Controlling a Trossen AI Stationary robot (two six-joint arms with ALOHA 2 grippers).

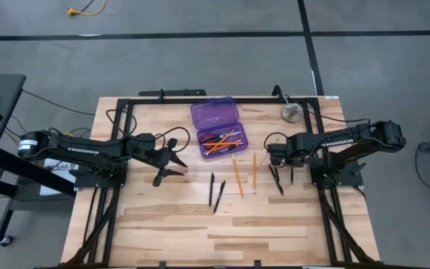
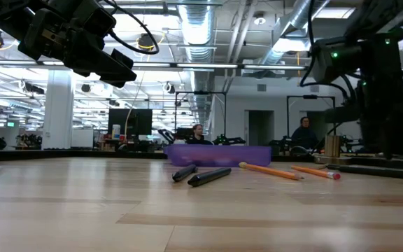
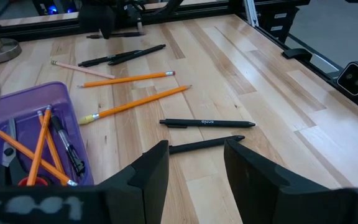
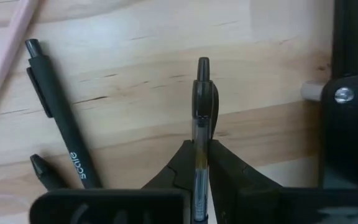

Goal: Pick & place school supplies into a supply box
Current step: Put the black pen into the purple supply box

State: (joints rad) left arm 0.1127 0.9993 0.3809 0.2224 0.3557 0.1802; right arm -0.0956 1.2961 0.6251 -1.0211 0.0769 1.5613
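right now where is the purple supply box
In the high view the supply box lies open at the table's far middle, between the two arms, with loose orange pencils just in front of it and a grey disc to its right.

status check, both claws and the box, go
Right claw shut on pen, on the table. Left claw open, empty, beside box. Box open, partly filled. Nothing blocking.

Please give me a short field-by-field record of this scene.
box: translucent purple plastic pencil case, lid open, on the wooden table
inside: orange pencils, pens and red-handled scissors
loose: two orange pencils, two black pens, more pens by the right arm
left gripper: jaws open, empty, above the table
right gripper: jaws shut on a clear-barrelled black-capped pen
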